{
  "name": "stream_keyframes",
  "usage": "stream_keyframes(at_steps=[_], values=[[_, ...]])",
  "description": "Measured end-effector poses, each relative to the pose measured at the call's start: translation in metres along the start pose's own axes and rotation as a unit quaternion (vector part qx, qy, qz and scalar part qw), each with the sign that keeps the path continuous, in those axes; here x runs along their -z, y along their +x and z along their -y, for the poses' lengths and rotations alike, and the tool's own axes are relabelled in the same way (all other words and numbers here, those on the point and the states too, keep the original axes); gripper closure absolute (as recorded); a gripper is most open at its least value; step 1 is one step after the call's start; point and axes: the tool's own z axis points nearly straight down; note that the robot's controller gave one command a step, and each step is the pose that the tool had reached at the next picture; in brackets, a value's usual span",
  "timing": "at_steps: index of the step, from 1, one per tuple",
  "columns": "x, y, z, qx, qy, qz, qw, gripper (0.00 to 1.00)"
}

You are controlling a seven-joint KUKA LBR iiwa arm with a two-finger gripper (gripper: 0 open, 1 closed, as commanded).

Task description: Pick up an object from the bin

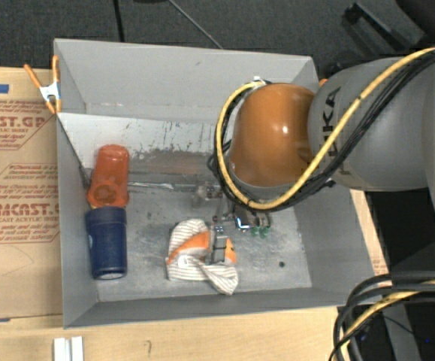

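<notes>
Pincer (pixel 219 248) sits low in the bin (pixel 172 74), right down on a crumpled white cloth (pixel 189 265) that lies on the floor near the front wall, a little right of the middle. It comes down from beneath the rounded orange cover (pixel 270 138) on the arm's wrist, and yellow and black cables (pixel 227 130) loop around that cover. The dark tip of the pincer presses into the top of the cloth, touching it. Whether it is released or clenched cannot be told from this angle, because the tip is small and dark against the folds.

An orange piece (pixel 192 244) shows within the cloth just left of the pincer, and a smaller orange patch peeks out on its right side. It is unclear whether these are one thing wrapped in the fabric or two. A pointed corner of the cloth trails toward the front wall.

Well apart from this, along the bin's left side, an orange cylinder (pixel 110 175) lies on its side. A dark blue cylinder (pixel 107 243) lies just in front of it, the two end to end and touching or nearly so. Neither is near the pincer.
</notes>
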Motion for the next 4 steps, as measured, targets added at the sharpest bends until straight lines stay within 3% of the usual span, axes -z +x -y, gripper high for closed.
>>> stream_keyframes(at_steps=[1,2,3,4], values=[[-0.039,0.001,0.027,-0.064,0.002,-0.0051,0.9979,0.0],[-0.077,-0.005,0.022,0.054,0.001,-0.0038,0.9985,0.0],[-0.112,0.009,0.011,-0.027,0.001,-0.0045,0.9996,1.0],[-0.112,0.009,0.011,-0.027,0.001,-0.0044,0.9996,1.0]])
